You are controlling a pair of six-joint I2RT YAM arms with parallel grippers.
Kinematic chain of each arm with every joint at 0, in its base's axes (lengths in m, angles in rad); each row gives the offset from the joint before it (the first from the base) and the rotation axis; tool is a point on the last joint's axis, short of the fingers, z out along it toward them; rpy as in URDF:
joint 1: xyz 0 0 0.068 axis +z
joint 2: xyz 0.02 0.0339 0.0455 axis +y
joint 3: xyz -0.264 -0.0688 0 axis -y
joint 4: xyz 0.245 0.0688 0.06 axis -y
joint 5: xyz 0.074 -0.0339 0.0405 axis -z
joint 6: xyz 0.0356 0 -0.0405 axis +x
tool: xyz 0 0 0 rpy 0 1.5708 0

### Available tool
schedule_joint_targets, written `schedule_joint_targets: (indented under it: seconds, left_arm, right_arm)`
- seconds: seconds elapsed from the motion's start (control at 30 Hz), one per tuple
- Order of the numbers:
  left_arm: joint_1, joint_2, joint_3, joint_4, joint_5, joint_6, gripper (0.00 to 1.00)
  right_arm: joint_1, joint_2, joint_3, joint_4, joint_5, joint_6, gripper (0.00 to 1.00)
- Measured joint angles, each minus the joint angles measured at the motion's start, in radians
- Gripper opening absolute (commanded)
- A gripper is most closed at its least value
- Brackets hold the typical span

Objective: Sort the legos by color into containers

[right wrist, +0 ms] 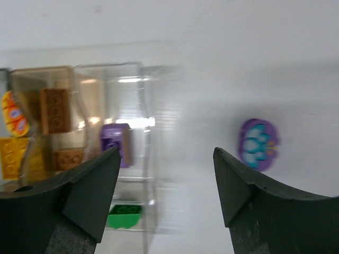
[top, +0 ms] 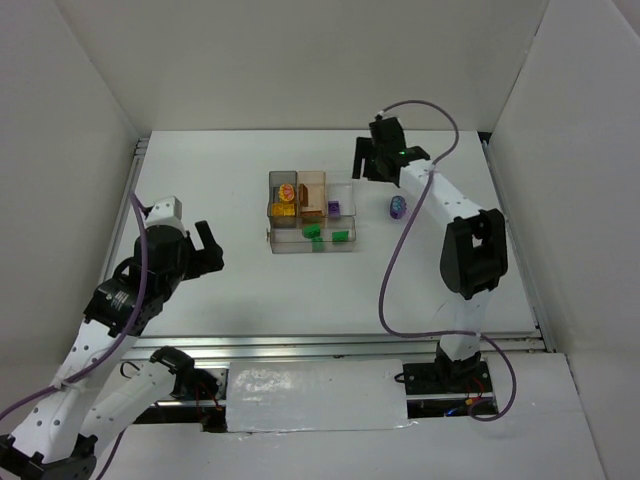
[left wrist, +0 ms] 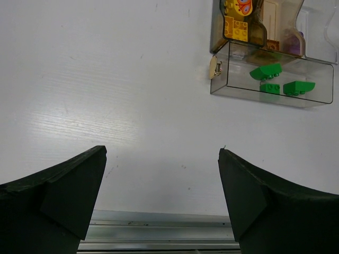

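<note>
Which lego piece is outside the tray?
The round purple piece with the blue flower, on the table right of the tray; all others sit in compartments.

- Tray (top: 290,249): clear, compartmented.
- Three green bricks (top: 313,232): long compartment, 6 o'clock.
- Yellow bricks (top: 284,211): grey compartment, 10 o'clock.
- Brown bricks (top: 310,195): tan, 12 o'clock.
- Purple brick (top: 333,208): clear, 2 o'clock.
- Purple round piece (top: 398,206): outside tray, 3 o'clock.

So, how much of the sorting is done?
Mostly done: green, yellow, brown and purple legos sit in separate compartments of the tray. Nothing is in hand: left gripper and right gripper both open. Left: one purple round piece lying beside the tray.
</note>
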Motion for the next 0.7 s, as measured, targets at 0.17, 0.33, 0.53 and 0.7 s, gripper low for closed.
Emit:
schedule_joint_targets:
  seconds: [0.17, 0.33, 0.53, 0.7]
  left_arm:
    - [0.001, 0.001, 0.0, 0.008, 0.015, 0.006, 0.99]
    - [0.001, 0.002, -0.003, 0.013, 0.034, 0.009, 1.0]
    - [0.002, 0.0, -0.003, 0.016, 0.05, 0.014, 0.99]
    - [0.002, 0.0, -0.003, 0.016, 0.055, 0.03, 0.99]
  right_arm:
    - [-0.142, -0.026, -0.016, -0.021, 0.001, -0.039, 0.8]
    - [-0.204, 0.04, 0.006, -0.097, 0.006, -0.071, 0.8]
    - [-0.204, 0.168, 0.014, -0.146, -0.004, -0.093, 0.8]
    - [-0.215, 0.219, 0.015, -0.163, -0.039, -0.088, 0.77]
